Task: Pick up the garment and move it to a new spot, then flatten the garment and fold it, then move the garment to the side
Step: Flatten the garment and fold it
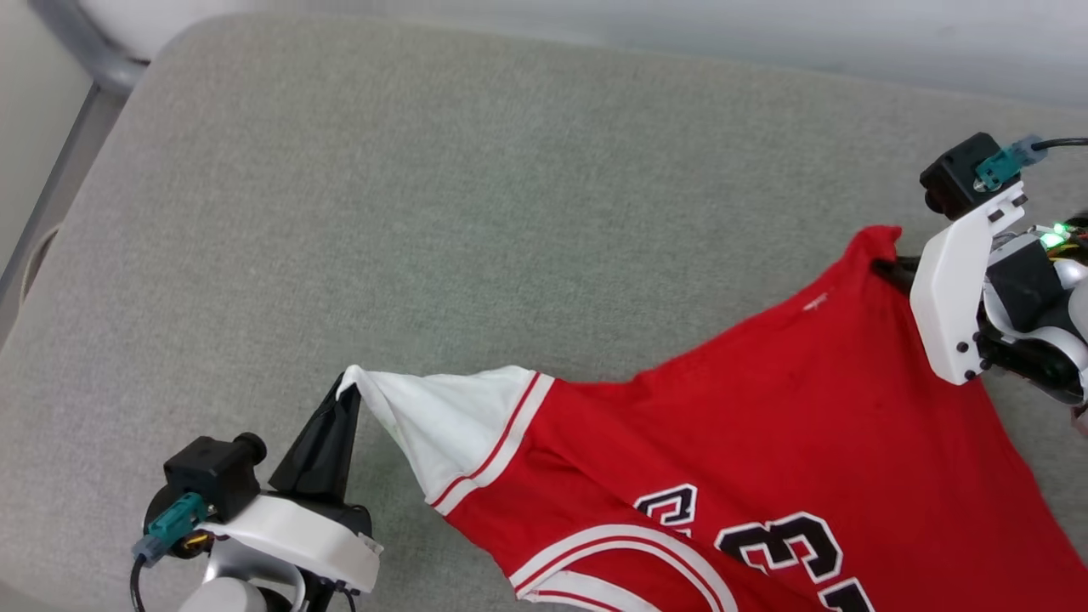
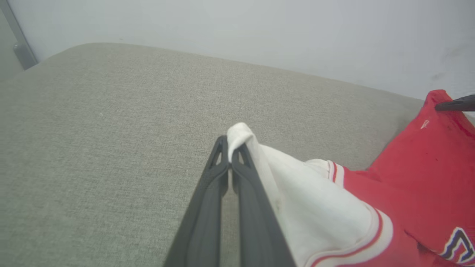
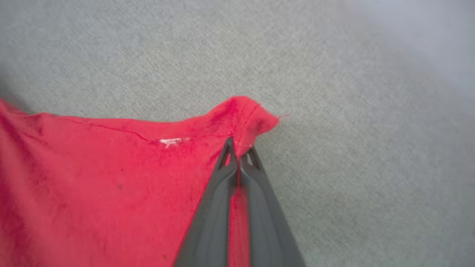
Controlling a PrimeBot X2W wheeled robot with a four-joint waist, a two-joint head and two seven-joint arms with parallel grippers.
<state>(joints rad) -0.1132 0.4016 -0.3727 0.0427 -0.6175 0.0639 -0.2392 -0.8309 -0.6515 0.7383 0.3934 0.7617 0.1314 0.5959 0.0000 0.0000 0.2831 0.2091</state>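
Observation:
The garment (image 1: 765, 399), a red jersey with white sleeves and black lettering, hangs stretched between my two grippers over the grey cushion. My left gripper (image 1: 347, 393) is shut on the tip of a white sleeve (image 2: 243, 134), seen pinched between its fingers (image 2: 207, 200) in the left wrist view. My right gripper (image 1: 888, 265) is shut on a red corner of the garment (image 3: 237, 118) at the right; the right wrist view shows red cloth clamped between the dark fingers (image 3: 259, 207). The lower part of the garment runs off the head view's bottom edge.
The grey fabric cushion (image 1: 425, 212) spreads wide to the left and back, with a rounded far edge against a pale wall (image 2: 259, 29). A grey metal frame (image 1: 76, 144) stands beyond the cushion's far left corner.

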